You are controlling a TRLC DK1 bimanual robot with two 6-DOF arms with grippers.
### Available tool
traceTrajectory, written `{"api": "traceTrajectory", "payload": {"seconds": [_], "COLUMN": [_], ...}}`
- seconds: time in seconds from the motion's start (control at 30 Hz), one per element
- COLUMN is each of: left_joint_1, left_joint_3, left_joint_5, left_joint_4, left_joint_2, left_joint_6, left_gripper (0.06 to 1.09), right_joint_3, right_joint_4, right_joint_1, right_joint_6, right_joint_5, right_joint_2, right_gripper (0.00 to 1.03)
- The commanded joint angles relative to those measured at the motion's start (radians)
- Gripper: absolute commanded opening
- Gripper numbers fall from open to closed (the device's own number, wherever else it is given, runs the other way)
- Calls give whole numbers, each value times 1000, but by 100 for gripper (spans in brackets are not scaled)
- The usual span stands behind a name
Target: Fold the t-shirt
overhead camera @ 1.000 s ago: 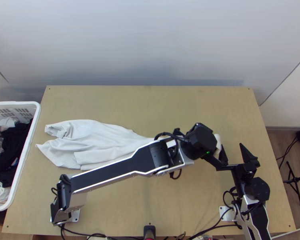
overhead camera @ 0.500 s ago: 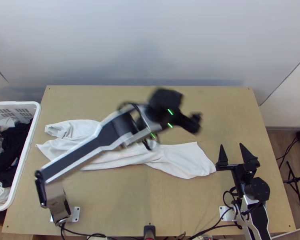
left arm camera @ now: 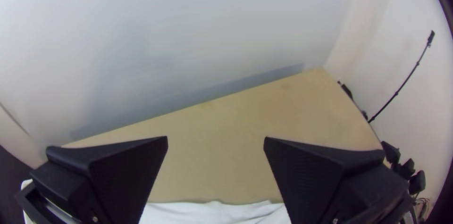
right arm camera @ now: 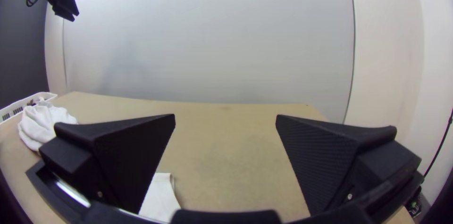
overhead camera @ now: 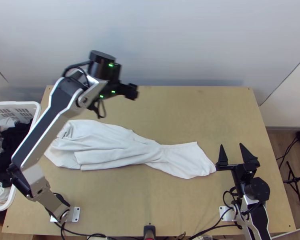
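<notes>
Right gripper [overhead camera: 231, 146], jaws parted, empty; just beside them, one end of the white t-shirt [overhead camera: 110, 146], rumpled lengthwise (no neat fold made; spreading and folding apparently remain); beyond it, raised left gripper [left arm camera: 216, 144], jaws likewise parted, empty.

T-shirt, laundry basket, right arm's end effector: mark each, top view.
T-shirt [overhead camera: 110, 148]: top view, middle of its bunched, wider portion.
Laundry basket [overhead camera: 14, 103]: top view, white rim, far side.
Right arm's end effector [overhead camera: 231, 145]: top view, midway between its open fingertips.
</notes>
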Motion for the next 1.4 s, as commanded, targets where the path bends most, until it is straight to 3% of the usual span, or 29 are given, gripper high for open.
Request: {"api": "traceTrajectory", "payload": {"seconds": [0.0, 0.4, 0.47, 1.17, 1.23, 1.3, 1.37], "left_joint_1": [159, 268, 286, 325, 328, 332, 337], "left_joint_3": [-86, -491, -515, -677, -687, -692, -701], "left_joint_5": [1, 30, 30, 32, 32, 32, 32], "left_joint_4": [-111, -121, -123, -20, -17, -15, -14], "left_joint_2": [-72, -333, -351, -362, -362, -365, -371], "left_joint_6": [43, 43, 40, 19, 19, 15, 15], "left_gripper": [104, 104, 104, 104, 104, 104, 104], "right_joint_3": [0, 0, 0, 0, 0, 0, 0], "right_joint_4": [-1, -1, -1, -1, -1, -1, -4], "right_joint_1": [0, 0, 15, 26, 34, 55, 58], "right_joint_6": [0, 0, 35, 35, 72, 182, 174], "right_joint_5": [0, 0, -3, -1, -3, -3, -4], "right_joint_2": [0, 0, 0, 0, 0, -1, -1], "right_gripper": [99, 99, 99, 99, 99, 99, 99]}}
